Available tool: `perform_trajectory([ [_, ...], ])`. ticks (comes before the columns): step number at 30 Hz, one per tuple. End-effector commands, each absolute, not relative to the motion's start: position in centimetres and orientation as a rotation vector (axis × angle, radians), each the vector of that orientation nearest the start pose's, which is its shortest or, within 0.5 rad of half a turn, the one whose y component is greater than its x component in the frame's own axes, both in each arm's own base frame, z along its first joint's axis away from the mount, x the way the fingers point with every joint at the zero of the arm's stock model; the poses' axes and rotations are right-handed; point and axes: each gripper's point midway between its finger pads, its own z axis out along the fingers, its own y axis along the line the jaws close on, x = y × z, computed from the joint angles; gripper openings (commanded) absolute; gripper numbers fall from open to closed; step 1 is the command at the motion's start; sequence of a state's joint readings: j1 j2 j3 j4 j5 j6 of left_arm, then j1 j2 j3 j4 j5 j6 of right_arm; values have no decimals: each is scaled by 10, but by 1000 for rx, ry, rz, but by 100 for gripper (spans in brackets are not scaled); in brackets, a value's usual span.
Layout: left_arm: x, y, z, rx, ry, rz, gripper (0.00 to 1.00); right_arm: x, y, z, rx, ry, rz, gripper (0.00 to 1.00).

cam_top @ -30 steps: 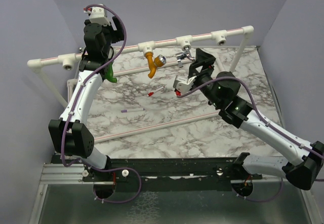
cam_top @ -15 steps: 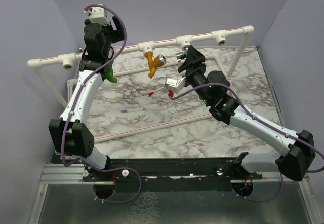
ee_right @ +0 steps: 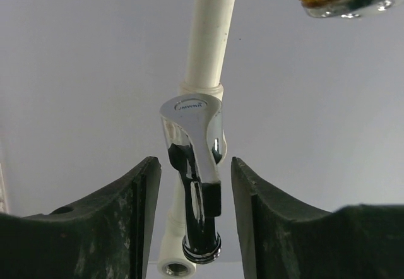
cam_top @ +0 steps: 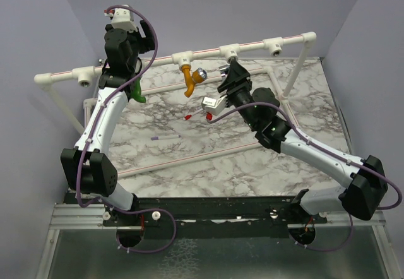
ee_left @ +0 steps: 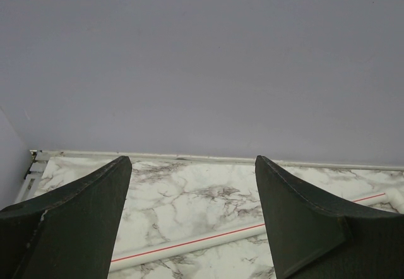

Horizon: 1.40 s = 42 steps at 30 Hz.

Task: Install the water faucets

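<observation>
Neighbouring grey faucet (ee_right: 192, 178): orange faucet (cam_top: 188, 82); pipe (ee_right: 211, 33)

Only one mark: an oval stamp (ee_right: 189, 105) on the handle top of the grey metal faucet (ee_right: 201, 184), seen in the right wrist view. It reads roughly "JMWRR"; the letters are tiny and uncertain.

We find the tabletop's far edge barred by the white pipe rail (cam_top: 205, 52), with the green faucet (cam_top: 138, 93), mustard faucet (cam_top: 189, 82) and grey faucet (ee_right: 192, 184) crowding the space just beneath it. The right gripper (ee_right: 194, 160) flanks the grey faucet, with a slim gap on either side. The gap between the fingers of the left gripper (ee_left: 192, 159) is free. Mid-tabletop, only a red-tipped stick (cam_top: 194, 113), a purple-tipped stick (cam_top: 165, 137) and a low pipe (cam_top: 189, 157) lie in the way.
</observation>
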<state>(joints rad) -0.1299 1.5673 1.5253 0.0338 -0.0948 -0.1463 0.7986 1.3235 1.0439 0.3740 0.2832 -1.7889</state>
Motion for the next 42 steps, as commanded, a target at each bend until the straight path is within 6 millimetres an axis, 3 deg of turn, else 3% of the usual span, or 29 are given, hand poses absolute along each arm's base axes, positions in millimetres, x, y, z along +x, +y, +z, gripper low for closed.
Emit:
perform_trajectory([
  [1,496,-51,218,-71,2069,-73,81,371,249,402,-1364,675,-1033,48],
  [7,496,-52,219,-69,2067,-78,81,375,248,403,-1328,719,-1010,29],
  [12,496,-52,219,-71,2067,-76,81,377,246,401,-1277,774,-966,2],
  [18,495,-52,219,-70,2068,-74,81,375,246,400,-1111,882,-764,1],
  [29,496,-51,218,-72,2071,-73,81,370,247,402,-607,1104,-216,1],
  [42,496,-52,219,-72,2068,-78,81,374,239,370,-82,1283,195,1],
])
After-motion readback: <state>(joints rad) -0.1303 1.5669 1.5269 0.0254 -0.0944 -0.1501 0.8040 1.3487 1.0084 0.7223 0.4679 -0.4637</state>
